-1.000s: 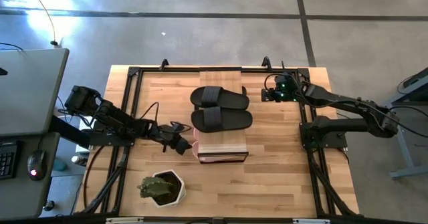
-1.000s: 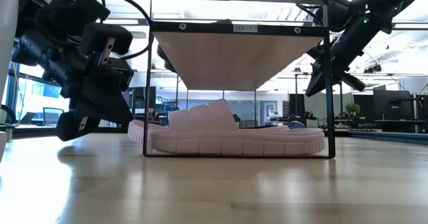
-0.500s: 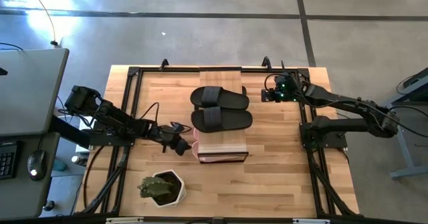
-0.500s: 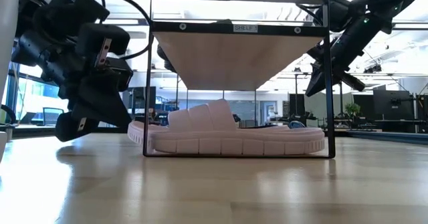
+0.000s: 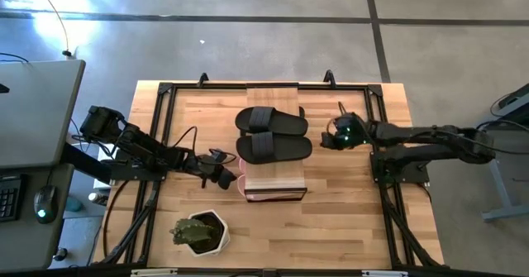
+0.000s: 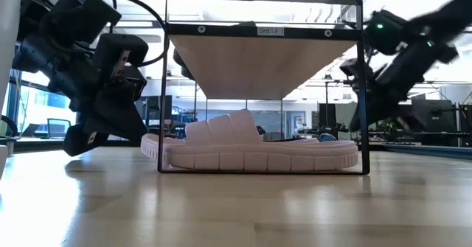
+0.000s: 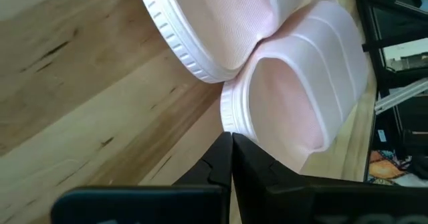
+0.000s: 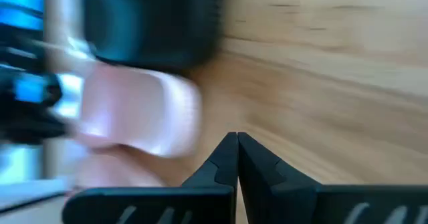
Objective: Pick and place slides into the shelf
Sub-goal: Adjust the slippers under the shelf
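1. While the left arm reaches across the wooden surface (image 5: 347, 219) from the left side, its left gripper (image 5: 224, 178) sits low beside the left edge of the shelf (image 5: 273, 95), with its fingers (image 7: 224, 160) pressed together and holding nothing.
2. Close to that gripper, a pale pink pair of slides (image 6: 251, 150) lies on the surface under the shelf, and the toe ends stick out a little past the shelf frame toward the left gripper.
3. Up on the shelf's light wood top, two black slides (image 5: 273, 133) lie side by side, touching each other.
4. Near the front of the surface, to the left of the shelf, stands a green plant in a white pot (image 5: 199, 232).
5. Over on the right side of the shelf, the right gripper (image 5: 329, 140) hangs close to the black slides, and its fingers (image 8: 237, 158) are together with nothing held.
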Robot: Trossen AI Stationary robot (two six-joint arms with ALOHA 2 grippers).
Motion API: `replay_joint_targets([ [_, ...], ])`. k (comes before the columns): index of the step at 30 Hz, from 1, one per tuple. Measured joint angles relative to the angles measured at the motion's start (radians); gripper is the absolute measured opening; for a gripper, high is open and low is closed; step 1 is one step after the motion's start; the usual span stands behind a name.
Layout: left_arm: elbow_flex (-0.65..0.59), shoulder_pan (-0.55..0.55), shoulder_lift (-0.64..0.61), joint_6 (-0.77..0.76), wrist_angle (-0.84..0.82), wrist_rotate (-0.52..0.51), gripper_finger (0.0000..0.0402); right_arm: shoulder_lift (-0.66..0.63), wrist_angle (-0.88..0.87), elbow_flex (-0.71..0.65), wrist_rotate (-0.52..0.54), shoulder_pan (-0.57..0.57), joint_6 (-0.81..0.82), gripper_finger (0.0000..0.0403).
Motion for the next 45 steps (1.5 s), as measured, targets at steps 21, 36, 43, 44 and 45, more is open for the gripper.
replay_joint_targets([
  [21,0.0,0.0,0.0,-0.012,0.031,0.0,0.0,0.284,0.582,-0.102,0.046,0.092,0.157,0.0],
  [36,0.0,0.0,0.0,-0.03,0.033,-0.011,0.0,0.479,0.842,-0.1,0.032,0.107,0.273,0.0],
  [43,0.0,0.0,0.0,-0.03,0.035,-0.019,0.0,0.484,0.845,-0.1,0.037,0.109,0.302,0.0],
  [44,0.0,0.0,0.0,-0.03,0.035,-0.019,0.0,0.484,0.844,-0.1,0.038,0.113,0.309,0.0],
  [45,0.0,0.0,0.0,-0.03,0.035,-0.019,0.0,0.484,0.844,-0.1,0.039,0.119,0.314,0.0],
])
